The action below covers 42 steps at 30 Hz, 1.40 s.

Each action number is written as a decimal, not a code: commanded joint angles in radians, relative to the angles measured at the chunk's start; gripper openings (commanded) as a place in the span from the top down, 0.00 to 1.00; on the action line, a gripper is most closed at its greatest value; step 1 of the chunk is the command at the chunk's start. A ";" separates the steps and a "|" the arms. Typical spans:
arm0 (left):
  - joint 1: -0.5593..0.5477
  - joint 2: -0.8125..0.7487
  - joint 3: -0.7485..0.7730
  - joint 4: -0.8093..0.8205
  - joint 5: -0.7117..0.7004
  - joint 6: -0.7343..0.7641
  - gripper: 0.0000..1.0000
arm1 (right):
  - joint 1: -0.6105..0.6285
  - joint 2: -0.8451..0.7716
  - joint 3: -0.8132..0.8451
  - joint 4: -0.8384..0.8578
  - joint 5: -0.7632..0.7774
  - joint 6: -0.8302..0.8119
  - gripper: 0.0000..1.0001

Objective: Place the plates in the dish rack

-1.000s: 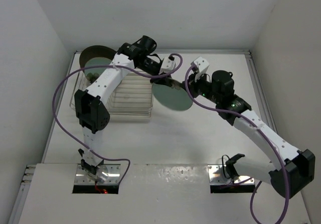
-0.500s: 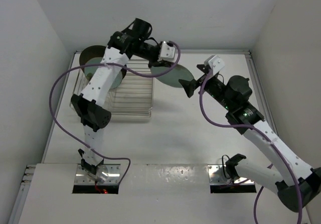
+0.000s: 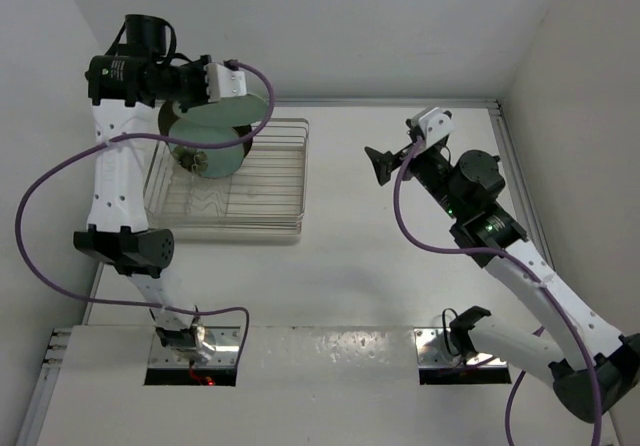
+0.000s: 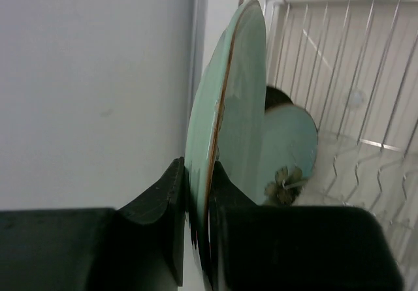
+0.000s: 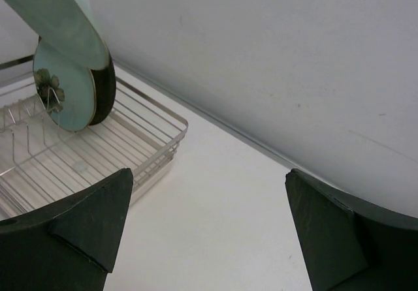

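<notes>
Left wrist view is showing a pale mint-green round plate [image 4: 228, 108] standing on edge, with the left fingers [image 4: 163, 213] clamping its thin brown-lined rim from both sides. Just beyond it, toward two o'clock, a second mint-green plate [image 4: 290, 144] with a dark flower mark is sitting upright in the silver wire dish rack [image 4: 366, 76]. A glossy dark brown plate [image 4: 274, 95] is standing close behind that one.

From above, the held plate is hanging over the rack's far-left part, at about eleven o'clock on the white counter [image 3: 380, 266]. The right fingers [image 5: 85, 232], out at two o'clock, are gaping wide, gripping nothing and well apart from the rack.

Judging by this, the last plate is being brought in for racking. The next move is likely calling for lowering it edge-first into a free gap between the wavy dividers, keeping it vertical and clear of the seated pair.

The plates are looking smooth, hard and glazed, so probably slippery. The rack is thin, rigid wire.
</notes>
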 commanded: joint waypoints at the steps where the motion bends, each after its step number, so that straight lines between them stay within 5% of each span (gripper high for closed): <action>1: 0.053 -0.072 -0.067 0.038 -0.007 0.108 1.00 | 0.000 0.037 0.043 0.048 0.004 -0.011 0.01; 11: 0.159 -0.060 -0.302 0.038 -0.050 0.352 1.00 | 0.000 0.053 0.041 0.060 -0.027 -0.005 0.01; 36: 0.177 0.002 -0.510 0.212 -0.087 0.449 1.00 | 0.000 0.057 0.045 0.068 -0.024 0.032 0.00; 42: 0.177 0.002 -0.549 0.274 -0.110 0.397 0.60 | 0.003 0.085 0.069 0.030 -0.007 0.049 0.00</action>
